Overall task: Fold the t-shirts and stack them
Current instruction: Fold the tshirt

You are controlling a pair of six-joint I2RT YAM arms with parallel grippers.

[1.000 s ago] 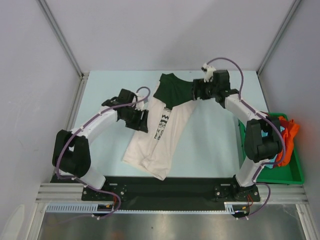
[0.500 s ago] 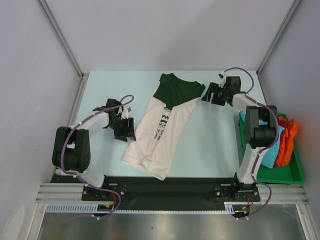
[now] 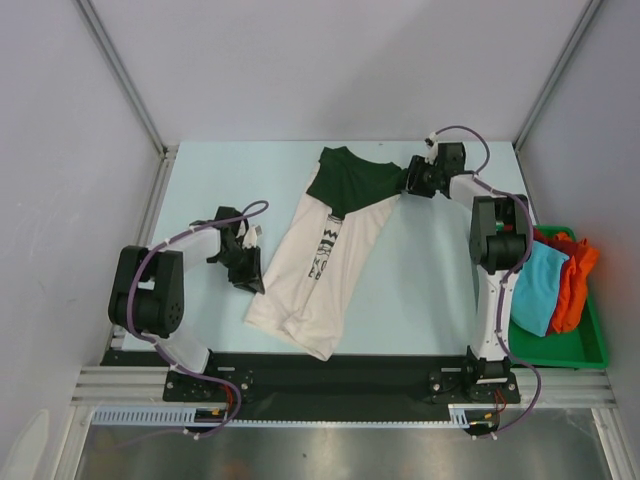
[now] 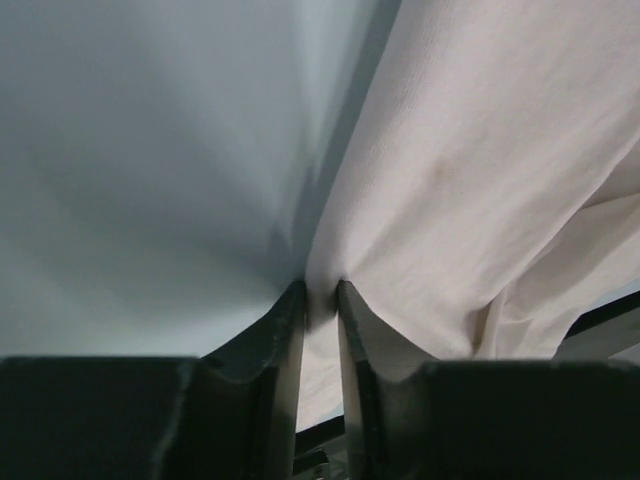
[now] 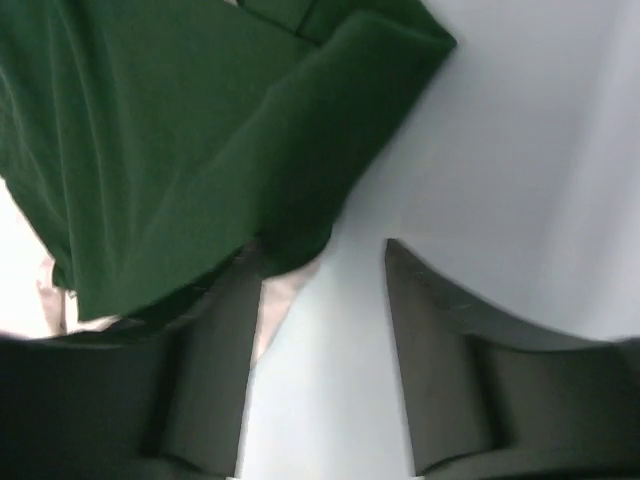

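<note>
A cream-white short-sleeved cloth t-shirt with dark print on the chest (image 3: pixel 320 270) lies slantwise in the middle of the pale blue desk (image 3: pixel 210 180), its hem towards the arms' bases. Its upper part, at the far end, is plain dark green. The left fingers (image 3: pixel 247 272) sit low at the shirt's left edge, near the hem. The left wrist view shows them drawn to a narrow slit with the cream edge pinched between their tips, and creases fan out from the pinch. The right fingers (image 3: pixel 413 181) are at the shirt's green right sleeve corner. In the right wrist view they stand wide apart and hold nothing. There the green cloth overlaps the tip of one finger and reaches just into the gap, while bare desk lies under the other. A green plastic tray (image 3: pixel 585 350) at the desk's right edge holds a turquoise cloth (image 3: pixel 540 290) and an orange cloth (image 3: pixel 577 272)
</note>
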